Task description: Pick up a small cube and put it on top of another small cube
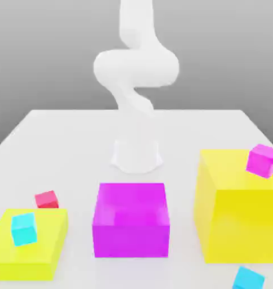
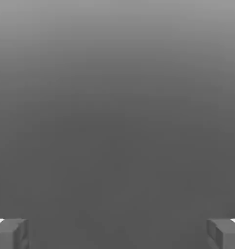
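Claw (image 2: 117, 233) spread wide, empty, facing grey backdrop. Approach step not yet begun. Next move: descend onto red cube (image 1: 47, 198), just behind low yellow block (image 1: 43, 257) carrying cyan cube (image 1: 23, 228).

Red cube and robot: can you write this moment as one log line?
gripper: open, holding nothing | red cube: on table | cyan cube: on low yellow block | stacking: not started

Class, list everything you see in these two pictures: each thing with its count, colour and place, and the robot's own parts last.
small red cube: 1, red, on the table behind the low yellow block.
small cyan cubes: 2, one on the low yellow block, one on the table near the tall yellow block.
small magenta cube: 1, on the tall yellow block.
yellow blocks: 2, low, tall.
big magenta block: 1, centre.
table: 1, white.
arm: 1, white.
end effector: 1, grey fingers apart.
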You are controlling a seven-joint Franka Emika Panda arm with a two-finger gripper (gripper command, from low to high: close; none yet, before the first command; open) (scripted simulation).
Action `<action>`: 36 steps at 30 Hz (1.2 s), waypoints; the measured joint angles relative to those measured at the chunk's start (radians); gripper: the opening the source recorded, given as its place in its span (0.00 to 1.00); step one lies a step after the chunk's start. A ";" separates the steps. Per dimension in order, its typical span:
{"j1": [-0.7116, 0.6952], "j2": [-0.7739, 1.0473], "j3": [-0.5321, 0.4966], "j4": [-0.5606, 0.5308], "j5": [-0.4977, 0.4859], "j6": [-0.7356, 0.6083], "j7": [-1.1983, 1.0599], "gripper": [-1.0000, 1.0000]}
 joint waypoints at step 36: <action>-0.724 0.659 0.096 -0.468 -0.013 0.463 1.585 0.50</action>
